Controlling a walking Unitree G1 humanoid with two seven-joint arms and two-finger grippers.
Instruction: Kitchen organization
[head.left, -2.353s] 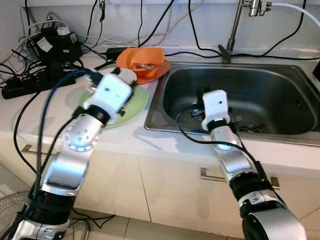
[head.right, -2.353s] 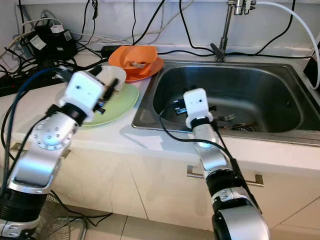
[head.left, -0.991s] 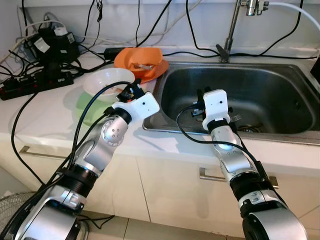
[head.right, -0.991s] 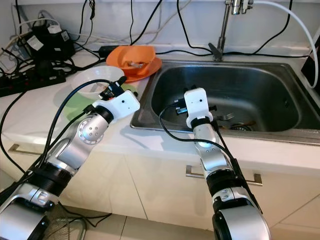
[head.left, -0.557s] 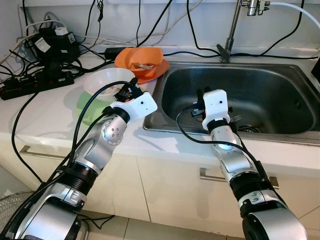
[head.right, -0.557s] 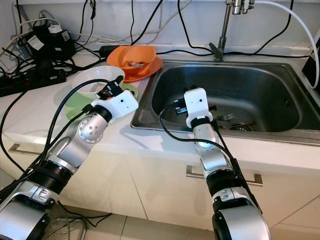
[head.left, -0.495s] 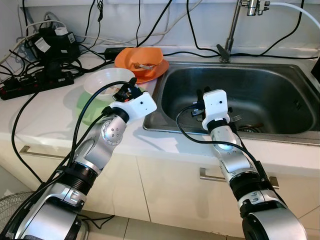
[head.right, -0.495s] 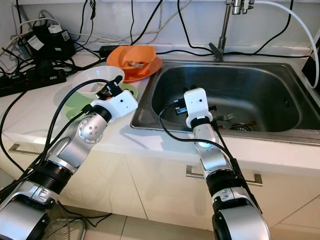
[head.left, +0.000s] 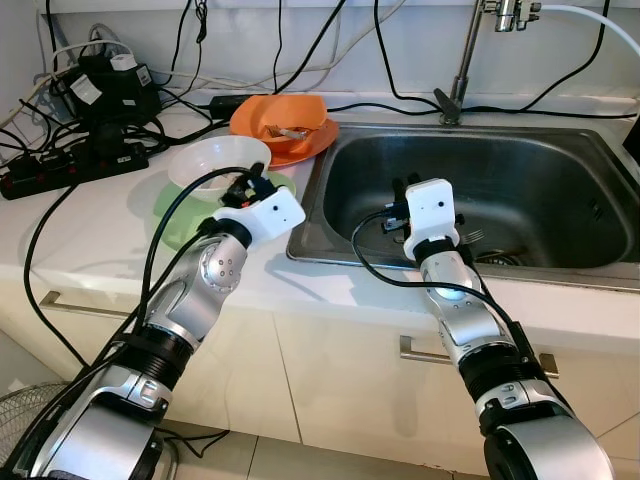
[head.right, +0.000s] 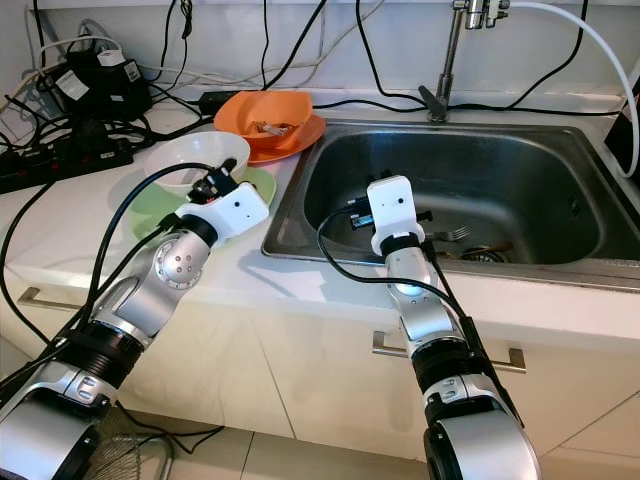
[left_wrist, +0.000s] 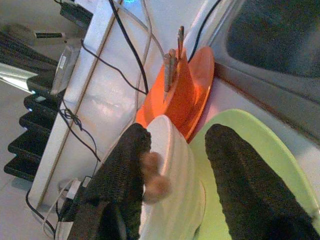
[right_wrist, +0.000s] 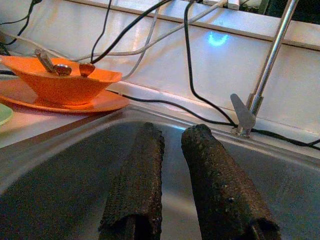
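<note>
A white bowl (head.left: 212, 160) rests on a light green plate (head.left: 180, 215) on the counter, left of the sink. My left gripper (head.left: 246, 183) is open at the bowl's near right rim. In the left wrist view the bowl (left_wrist: 175, 195) sits between the spread fingers (left_wrist: 125, 175) without being squeezed. Behind it an orange bowl (head.left: 283, 112) holding scraps and utensils stands on an orange plate (head.left: 318, 140). My right gripper (head.left: 400, 195) hangs inside the sink (head.left: 560, 130), its fingers (right_wrist: 135, 185) a narrow gap apart and holding nothing.
A fork (head.left: 476, 237) lies on the sink floor near the drain. The faucet (head.left: 463, 60) rises behind the basin. Power strips, adapters and tangled black cables (head.left: 90, 150) crowd the back left of the counter. The counter's front edge runs below both arms.
2.4 s ago my left gripper held the white bowl over the green plate; now the bowl rests there and the fingers are spread. The left arm has dropped and drawn slightly right. The right arm is still.
</note>
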